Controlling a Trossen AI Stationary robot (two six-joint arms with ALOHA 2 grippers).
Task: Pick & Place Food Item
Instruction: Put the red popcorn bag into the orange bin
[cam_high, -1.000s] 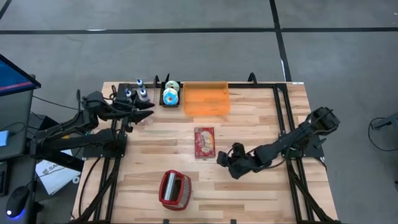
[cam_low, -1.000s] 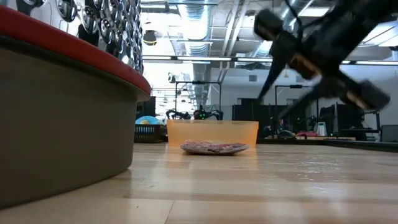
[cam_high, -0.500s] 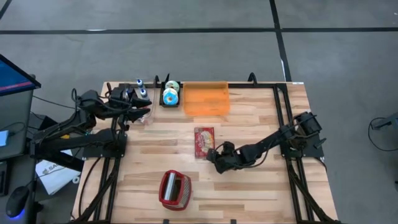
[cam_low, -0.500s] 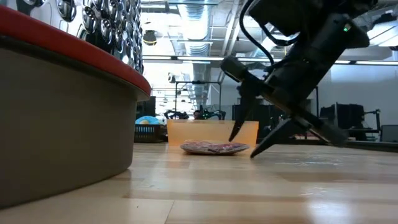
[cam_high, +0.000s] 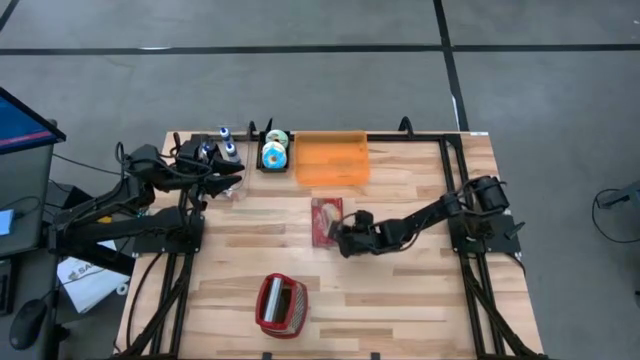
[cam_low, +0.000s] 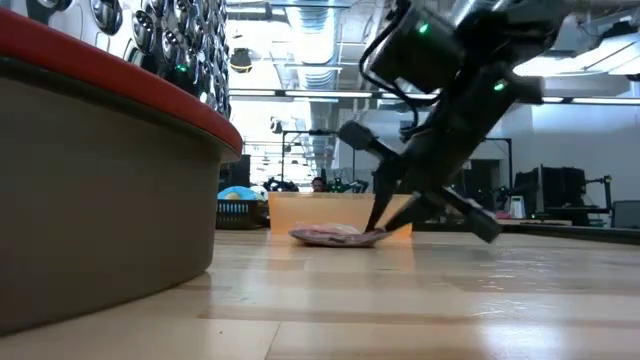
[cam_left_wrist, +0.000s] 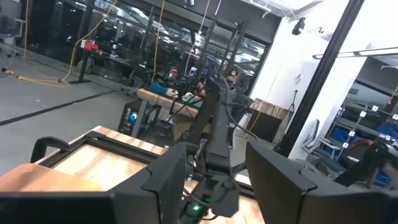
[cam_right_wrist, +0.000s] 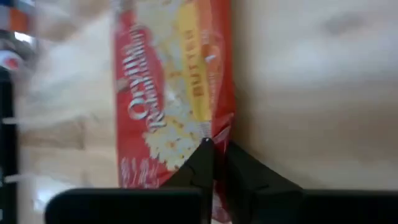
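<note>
A flat red popcorn packet (cam_high: 324, 220) (cam_low: 335, 236) (cam_right_wrist: 168, 93) lies on the wooden table near its middle. My right gripper (cam_high: 343, 240) (cam_low: 380, 232) (cam_right_wrist: 214, 149) reaches in from the table's right and is shut on the packet's near right part. My left gripper (cam_high: 232, 180) (cam_left_wrist: 216, 158) hangs raised over the table's far left corner. It points level toward the right and is open, with nothing between its fingers. My right gripper pinches the packet's right long edge (cam_right_wrist: 219, 127), close to its near corner, between its two fingertips. The fingers slant down from the table's right side. The packet lies flat on the table.
An orange bin (cam_high: 331, 160) (cam_low: 340, 212) stands behind the packet at the far edge. Left of it is a black holder with coloured rings (cam_high: 275, 152). A red basket (cam_high: 281, 303) (cam_low: 100, 150) sits near the front edge. Small bottles (cam_high: 222, 145) stand by my left gripper.
My right gripper has gone toward the table's left and down to the packet. Its fingers, open half a second ago, have shut on the packet's right edge.
</note>
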